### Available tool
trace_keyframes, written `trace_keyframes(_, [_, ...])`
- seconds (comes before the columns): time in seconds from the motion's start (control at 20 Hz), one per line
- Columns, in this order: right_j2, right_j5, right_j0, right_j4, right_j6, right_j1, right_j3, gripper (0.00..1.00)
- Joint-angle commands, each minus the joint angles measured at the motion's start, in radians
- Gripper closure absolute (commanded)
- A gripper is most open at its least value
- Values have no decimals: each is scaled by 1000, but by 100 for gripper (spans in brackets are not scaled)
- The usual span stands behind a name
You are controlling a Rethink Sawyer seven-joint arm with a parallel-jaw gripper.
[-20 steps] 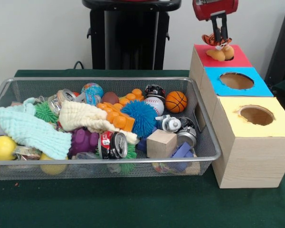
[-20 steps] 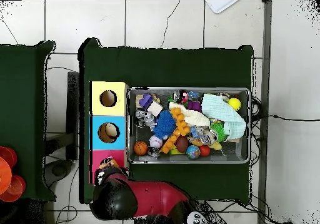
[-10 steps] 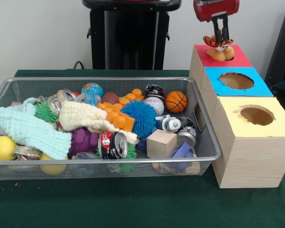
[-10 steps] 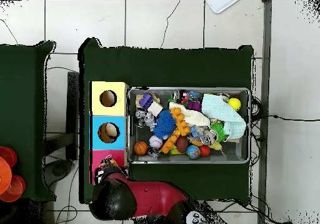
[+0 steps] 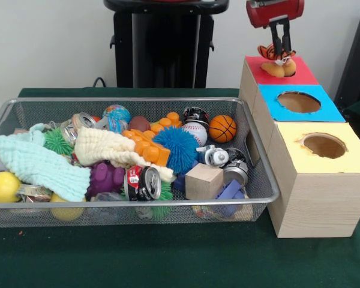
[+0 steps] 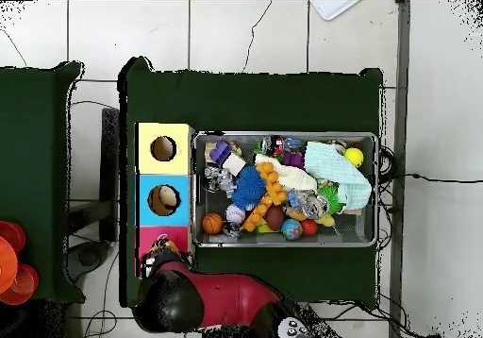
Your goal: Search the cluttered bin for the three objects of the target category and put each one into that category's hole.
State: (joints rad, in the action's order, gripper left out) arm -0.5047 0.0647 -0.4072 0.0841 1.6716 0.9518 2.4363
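A striped orange plush tiger (image 5: 277, 58) hangs over the hole of the red-topped box (image 5: 303, 73), its tan feet touching the top. My gripper (image 5: 281, 43) comes down from above and is shut on the tiger's back. In the overhead view the red arm (image 6: 203, 299) covers the gripper; only a bit of the tiger (image 6: 162, 245) shows on the red box (image 6: 148, 236). The wire bin (image 5: 138, 204) to the left holds a heap of toys: a basketball (image 5: 222, 128), a baseball (image 5: 195, 132), a blue spiky ball (image 5: 179, 147), a crushed can (image 5: 143, 182).
The blue-topped box (image 5: 327, 112) and the yellow-topped box (image 5: 355, 161), each with a round hole, stand in a row nearer than the red one. A wooden cube (image 5: 203, 180), a mint cloth (image 5: 33, 163) and a yellow ball (image 5: 2, 186) lie in the bin.
The gripper with the tiger has shifted slightly to the right over the red box. The bin's contents have not moved.
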Motion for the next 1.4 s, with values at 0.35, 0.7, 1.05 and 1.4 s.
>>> trace_keyframes(0.35, [73,-158,50,-6,169,-148,-131,100])
trace_keyframes(0.7, [124,-158,81,-10,127,-230,-166,100])
trace_keyframes(1.05, [165,-141,97,-16,120,-257,-180,100])
trace_keyframes(1.4, [239,-156,136,-33,92,-325,-228,100])
